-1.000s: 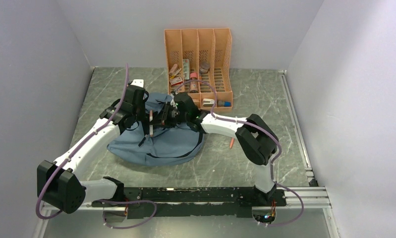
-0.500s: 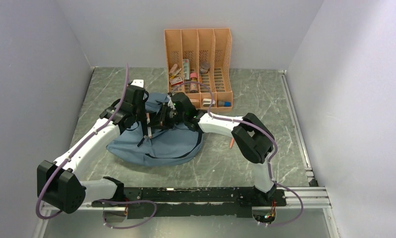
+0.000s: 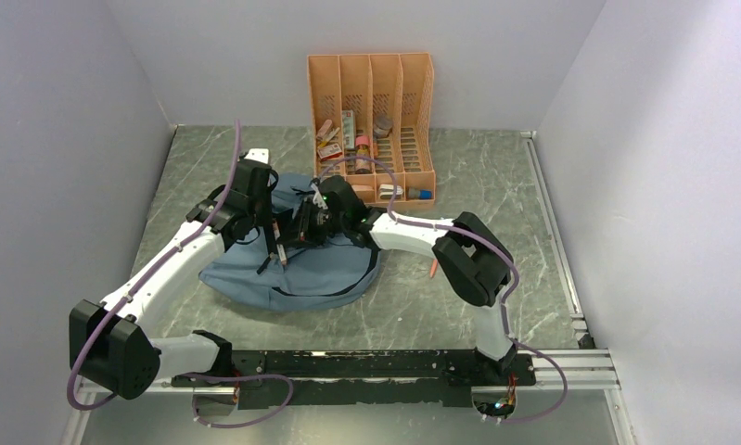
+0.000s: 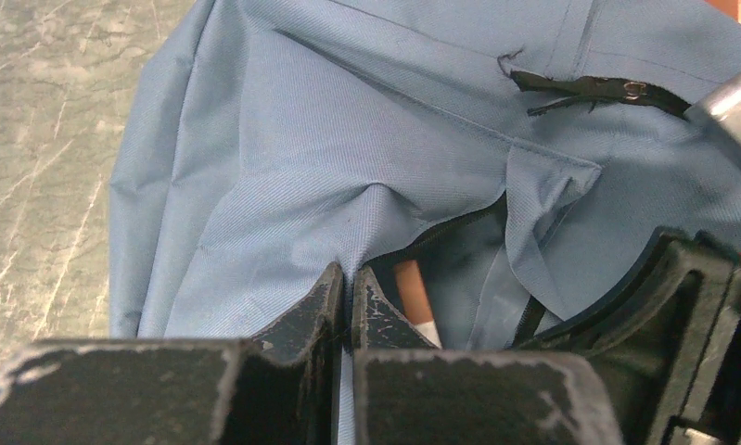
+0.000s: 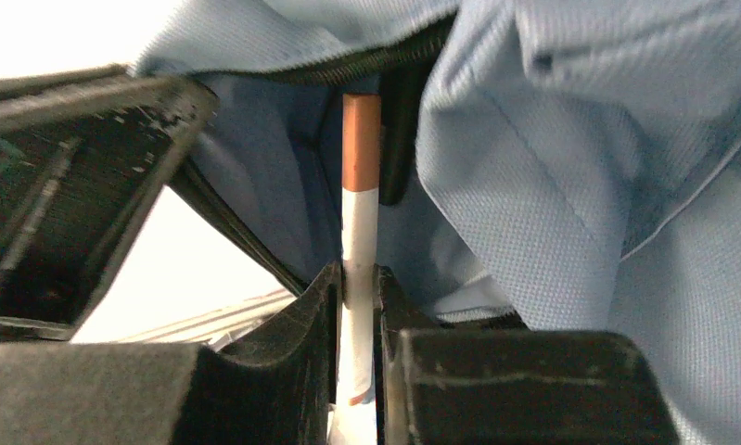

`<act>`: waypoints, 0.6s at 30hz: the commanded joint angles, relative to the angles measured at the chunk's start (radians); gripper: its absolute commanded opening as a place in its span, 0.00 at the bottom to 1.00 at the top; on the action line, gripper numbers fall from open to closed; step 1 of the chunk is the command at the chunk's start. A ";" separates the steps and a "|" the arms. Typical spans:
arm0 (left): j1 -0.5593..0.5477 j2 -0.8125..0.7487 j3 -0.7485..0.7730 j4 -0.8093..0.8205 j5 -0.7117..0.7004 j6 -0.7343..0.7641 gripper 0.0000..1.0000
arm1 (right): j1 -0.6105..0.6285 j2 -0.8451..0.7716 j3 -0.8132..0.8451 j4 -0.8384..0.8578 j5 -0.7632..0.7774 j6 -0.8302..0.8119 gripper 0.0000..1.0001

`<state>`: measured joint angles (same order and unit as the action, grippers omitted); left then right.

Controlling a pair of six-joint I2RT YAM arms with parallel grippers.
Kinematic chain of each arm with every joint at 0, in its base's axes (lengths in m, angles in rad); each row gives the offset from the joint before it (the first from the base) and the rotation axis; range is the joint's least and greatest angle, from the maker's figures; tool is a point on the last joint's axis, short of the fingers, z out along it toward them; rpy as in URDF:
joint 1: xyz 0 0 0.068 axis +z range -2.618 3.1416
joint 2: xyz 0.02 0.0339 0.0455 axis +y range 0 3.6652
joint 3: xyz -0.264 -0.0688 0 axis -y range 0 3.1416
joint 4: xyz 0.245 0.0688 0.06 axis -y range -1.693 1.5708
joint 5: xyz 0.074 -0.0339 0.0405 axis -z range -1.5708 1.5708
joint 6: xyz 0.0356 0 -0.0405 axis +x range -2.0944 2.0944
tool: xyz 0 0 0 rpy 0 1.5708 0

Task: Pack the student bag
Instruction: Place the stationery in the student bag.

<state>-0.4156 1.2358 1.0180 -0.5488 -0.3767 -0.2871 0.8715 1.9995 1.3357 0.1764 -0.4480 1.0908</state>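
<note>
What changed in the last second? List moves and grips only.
The right claw, shut on an orange-capped pen, shifted slightly left over the student bag, and the pen tilted. The left claw stayed pinched on the bag's fabric; the bag and orange file organizer did not move.

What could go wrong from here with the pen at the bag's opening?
1. The left gripper pinches only a small fold of the student bag beside the opening; if it slips, the mouth may sag shut.
2. The pen in the right gripper points its orange cap near the black zip edge and could snag there.
3. The pen, pinched narrowly, might tilt if pressed against fabric.
</note>
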 commanded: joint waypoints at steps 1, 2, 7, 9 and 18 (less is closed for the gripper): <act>0.012 -0.025 0.019 0.064 -0.026 0.003 0.05 | 0.022 -0.025 -0.025 -0.051 -0.041 -0.018 0.00; 0.012 -0.025 0.019 0.064 -0.025 0.003 0.05 | 0.023 -0.022 -0.019 -0.054 -0.037 -0.020 0.00; 0.012 -0.027 0.017 0.064 -0.025 0.003 0.05 | 0.021 -0.011 0.008 -0.056 -0.022 -0.031 0.00; 0.012 -0.028 0.017 0.064 -0.022 0.003 0.05 | 0.014 -0.005 0.027 -0.050 -0.002 -0.037 0.00; 0.012 -0.029 0.017 0.064 -0.020 0.003 0.05 | -0.034 0.089 0.192 -0.049 0.096 -0.077 0.00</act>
<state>-0.4149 1.2358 1.0180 -0.5457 -0.3771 -0.2871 0.8581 2.0384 1.4559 0.1268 -0.4164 1.0447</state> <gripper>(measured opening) 0.073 0.169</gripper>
